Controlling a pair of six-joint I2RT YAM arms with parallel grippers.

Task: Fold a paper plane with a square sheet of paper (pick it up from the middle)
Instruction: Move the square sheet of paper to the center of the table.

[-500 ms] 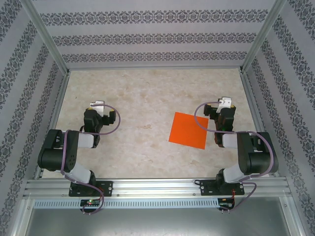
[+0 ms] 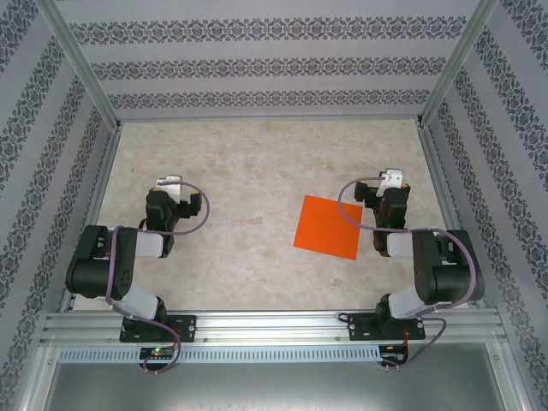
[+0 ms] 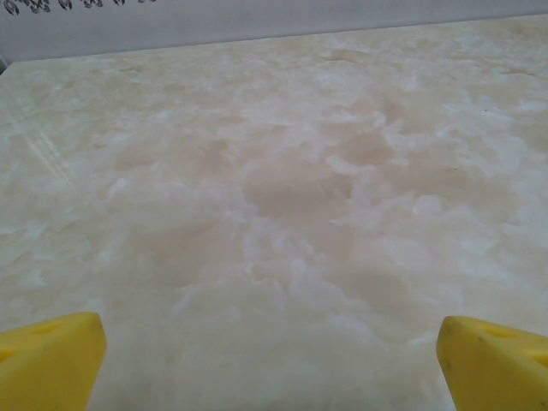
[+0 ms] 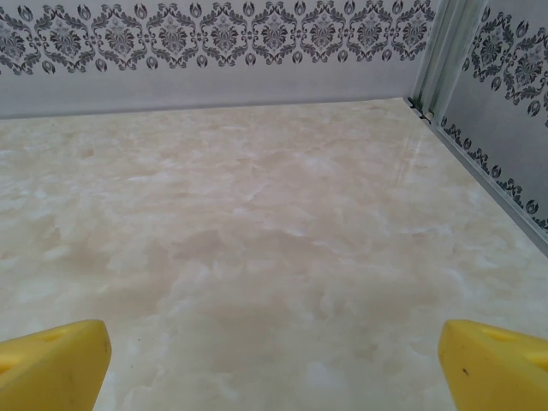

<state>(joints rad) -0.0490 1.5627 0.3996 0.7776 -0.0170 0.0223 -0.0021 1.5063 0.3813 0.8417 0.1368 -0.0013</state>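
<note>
Aluminium rail (image 2: 274, 325): nearest edge of the rig; both arm bases are bolted to it, left and right.
Left arm (image 2: 111, 265): folded back on itself low over the near left part of the surface (image 2: 248, 163).
Right arm (image 2: 441, 270): folded the same way on the near right.
Left hand (image 2: 171, 190): spread wide and pinching nothing. In its wrist view the yellow fingertips (image 3: 47, 360) sit at the two bottom corners, with only bare marbled surface between them.
Right hand (image 2: 390, 184): also spread wide and holding nothing. In its wrist view the yellow fingertips (image 4: 51, 364) stand far apart over bare surface.
Square sheet of paper (image 2: 327, 227): bright orange and lying flat, turned slightly askew to the rail. It is right of centre, just beside the right arm's wrist on its inner side and well apart from the left hand. No crease shows.
Patterned walls (image 2: 274, 64): close off the far side and both flanks.
Task progress: by my judgement nothing is done. The sheet is unfolded and not picked up, and neither hand is over its middle. The pick from the middle and every fold are left.
Against the earlier frame: no difference that I can make out. Both arms, both hands and the sheet sit where they were.
</note>
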